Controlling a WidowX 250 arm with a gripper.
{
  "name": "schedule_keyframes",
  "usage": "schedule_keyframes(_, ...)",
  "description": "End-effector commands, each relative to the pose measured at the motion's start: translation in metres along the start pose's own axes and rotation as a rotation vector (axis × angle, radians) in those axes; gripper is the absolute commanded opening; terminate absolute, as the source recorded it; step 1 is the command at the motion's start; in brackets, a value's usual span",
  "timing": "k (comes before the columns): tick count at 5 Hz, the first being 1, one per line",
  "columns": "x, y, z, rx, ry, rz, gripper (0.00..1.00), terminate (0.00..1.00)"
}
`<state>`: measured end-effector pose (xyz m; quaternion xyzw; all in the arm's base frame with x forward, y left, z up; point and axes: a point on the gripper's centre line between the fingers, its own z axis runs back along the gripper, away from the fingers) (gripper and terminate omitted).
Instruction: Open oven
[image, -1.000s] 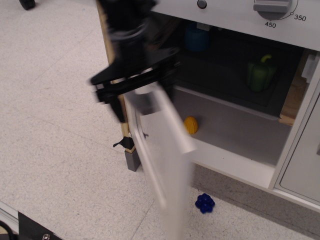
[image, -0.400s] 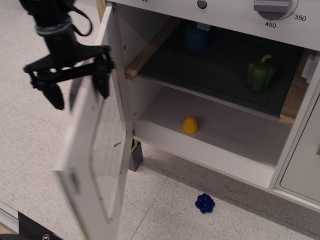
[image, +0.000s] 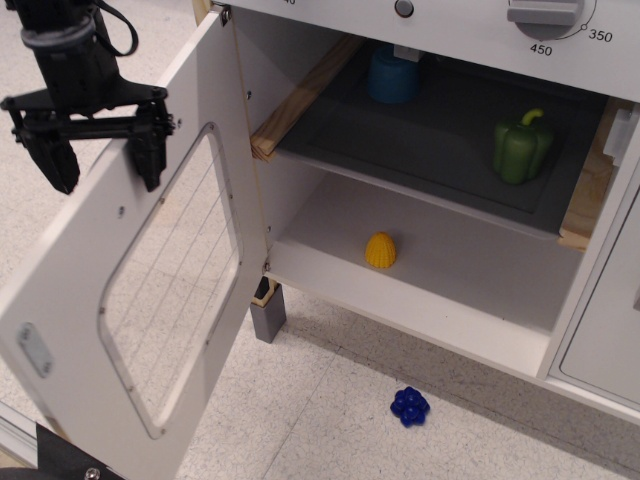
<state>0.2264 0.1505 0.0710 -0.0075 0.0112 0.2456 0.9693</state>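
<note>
Since a moment ago the oven door (image: 150, 300) has swung further out to the left, and the gripper (image: 100, 160) has shifted left with it. Its jaws stand wide, holding nothing (beside the door's upper edge). To the right, the oven (image: 420, 290) gapes, white inside exposed; the opening looks essentially done.

The oven (image: 420, 190) stands with its door (image: 140, 290) swung wide to the left, white inner face and wired window showing. The gripper (image: 102, 170) hangs spread at the door's upper edge. Inside sit a green pepper (image: 521, 150), a blue cup (image: 392, 75) and a yellow piece (image: 380, 250).
</note>
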Motion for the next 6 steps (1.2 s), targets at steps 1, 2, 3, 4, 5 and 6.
schedule_keyframes(1,0.029,0.011,0.017,0.007,0.015,-0.111,1.0,0.0)
schedule_keyframes(2,0.029,0.011,0.017,0.007,0.015,-0.111,1.0,0.0)
schedule_keyframes(3,0.029,0.011,0.017,0.007,0.015,-0.111,1.0,0.0)
schedule_keyframes(4,0.022,-0.007,0.042,0.011,-0.002,-0.113,1.0,0.0)
schedule_keyframes(5,0.017,-0.019,0.066,-0.026,-0.01,-0.096,1.0,0.0)
schedule_keyframes(6,0.017,-0.019,0.066,-0.026,-0.01,-0.096,1.0,1.0)
